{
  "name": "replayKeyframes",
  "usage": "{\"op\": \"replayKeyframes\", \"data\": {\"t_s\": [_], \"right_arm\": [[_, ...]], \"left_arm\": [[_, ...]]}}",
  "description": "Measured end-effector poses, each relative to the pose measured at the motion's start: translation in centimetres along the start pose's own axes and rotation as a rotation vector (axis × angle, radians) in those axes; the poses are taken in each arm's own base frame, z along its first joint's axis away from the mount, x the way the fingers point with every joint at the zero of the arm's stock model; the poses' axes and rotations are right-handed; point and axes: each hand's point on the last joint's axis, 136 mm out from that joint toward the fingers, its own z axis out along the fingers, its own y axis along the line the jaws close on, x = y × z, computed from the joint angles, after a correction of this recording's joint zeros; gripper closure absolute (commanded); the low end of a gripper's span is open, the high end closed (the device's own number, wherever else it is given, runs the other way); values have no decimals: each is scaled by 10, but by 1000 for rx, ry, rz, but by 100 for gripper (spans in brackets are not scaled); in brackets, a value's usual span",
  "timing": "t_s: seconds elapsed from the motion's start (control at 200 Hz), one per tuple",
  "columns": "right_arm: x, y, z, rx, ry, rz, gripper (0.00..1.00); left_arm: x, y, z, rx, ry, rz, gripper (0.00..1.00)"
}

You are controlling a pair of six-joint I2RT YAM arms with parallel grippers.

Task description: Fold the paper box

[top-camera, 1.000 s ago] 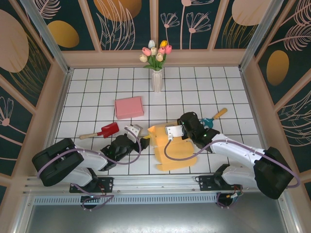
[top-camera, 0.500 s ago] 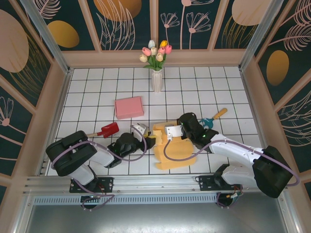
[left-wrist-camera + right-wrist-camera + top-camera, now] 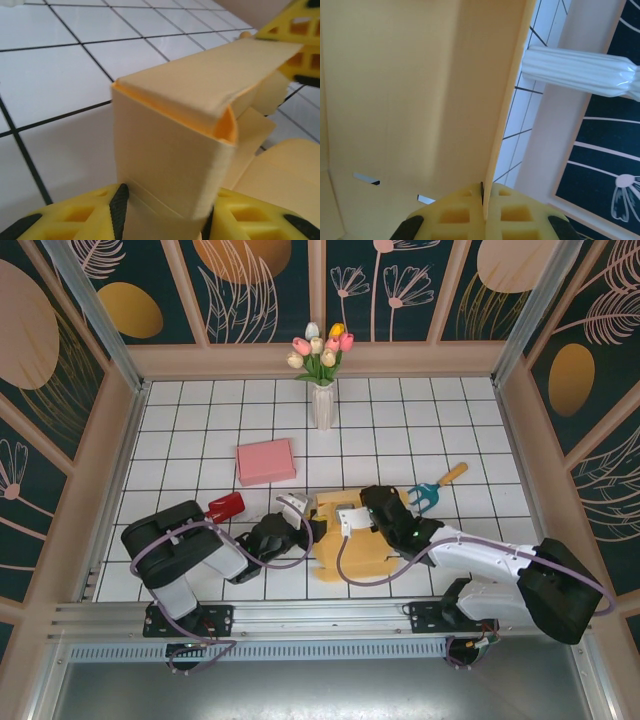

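My right gripper (image 3: 483,197) is pinching an upright panel of the paper box (image 3: 370,552); my left gripper (image 3: 165,220) is clasping its folded wall, which rises straight ahead.

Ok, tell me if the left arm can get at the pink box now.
Probably not right away: the left claw grips a flap of the paper box. Once freed, only bare tiles lie between it and the pink box.

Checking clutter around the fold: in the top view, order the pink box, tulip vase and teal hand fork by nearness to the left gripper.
From the left gripper:
1. pink box, behind, slightly left.
2. tulip vase, back wall.
3. teal hand fork, far right.
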Motion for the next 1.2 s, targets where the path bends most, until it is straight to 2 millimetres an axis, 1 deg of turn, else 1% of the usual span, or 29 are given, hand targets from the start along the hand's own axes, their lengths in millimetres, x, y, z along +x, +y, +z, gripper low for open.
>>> {"op": "replayKeyframes", "data": {"t_s": [0.165,0.38,0.53,0.701,0.741,0.896,0.961,1.006,1.201], "right_arm": [[-7,0,-4,28,2,-43,100],[-9,4,-5,50,29,-83,100],[-12,5,-2,48,51,-91,100],[-12,6,-1,47,66,-91,100],[-12,6,-1,46,69,-90,100],[-10,8,1,43,90,-83,100],[-9,8,2,42,96,-77,100],[-9,8,3,41,100,-72,100],[-8,7,5,40,118,-43,100]], "left_arm": [[2,5,0,-38,-4,-5,54],[2,6,0,-56,-7,-6,55],[-5,6,6,-79,-22,-4,56],[-9,10,14,-151,-27,-3,63],[-10,12,16,-177,-27,0,66],[-9,17,17,-271,-31,0,84],[-10,19,17,-313,-37,-12,94],[-11,21,17,-346,-40,-22,100],[-13,26,23,-463,-35,-46,100]]}}
